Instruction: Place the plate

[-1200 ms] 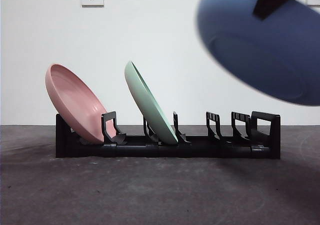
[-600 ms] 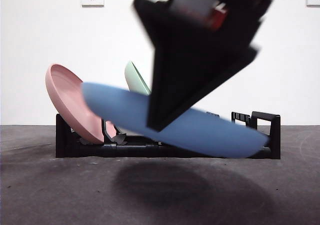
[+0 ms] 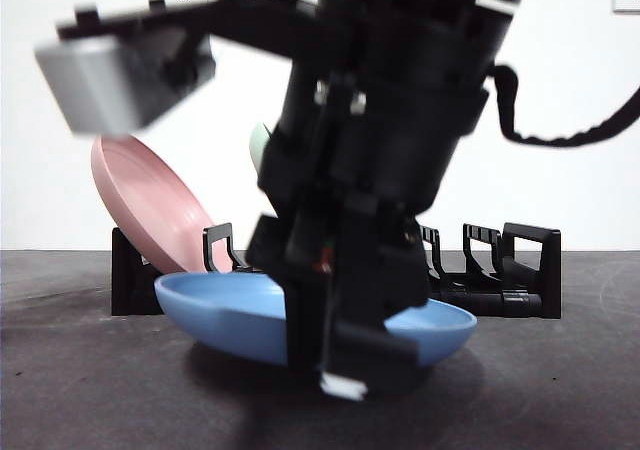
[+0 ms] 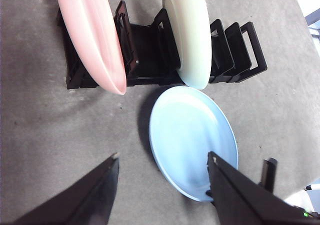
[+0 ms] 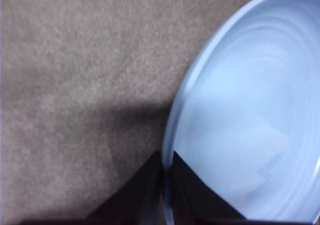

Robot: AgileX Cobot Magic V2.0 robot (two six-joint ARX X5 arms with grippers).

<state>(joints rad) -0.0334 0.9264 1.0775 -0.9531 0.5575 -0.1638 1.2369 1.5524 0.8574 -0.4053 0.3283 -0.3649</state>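
Blue plate (image 3: 225,315) sits low on the dark tabletop (image 3: 90,390) in front of the black rack (image 3: 520,270), its bowl facing up, and in the front view we see only its two ends, because our right arm fills the middle of the picture, big and dark. Our right gripper (image 5: 166,185) pinches the plate's rim: in the right wrist view one jaw lies inside the bowl and the other outside, the thin blue edge clamped between them. That view crops the plate at its far side, so we see little but the rim, the pale blue inner surface and grey tabletop beside the jaws. Whether the plate's underside rests fully on the surface we cannot tell; its shadow sits tight beneath it.

Beyond the right gripper, the pink plate (image 4: 90,35) leans in the rack's end slot, and the pale green plate (image 4: 190,32) leans in a slot further along. In the front view the arm hides nearly all of the green plate, leaving only a sliver. The blue plate's far edge lies just beside the green plate's lower rim. The empty dividers of the rack stand past the green plate.

Our left gripper (image 4: 162,177) hangs high above the table, jaws spread wide and holding nothing, with the blue plate below and between them.
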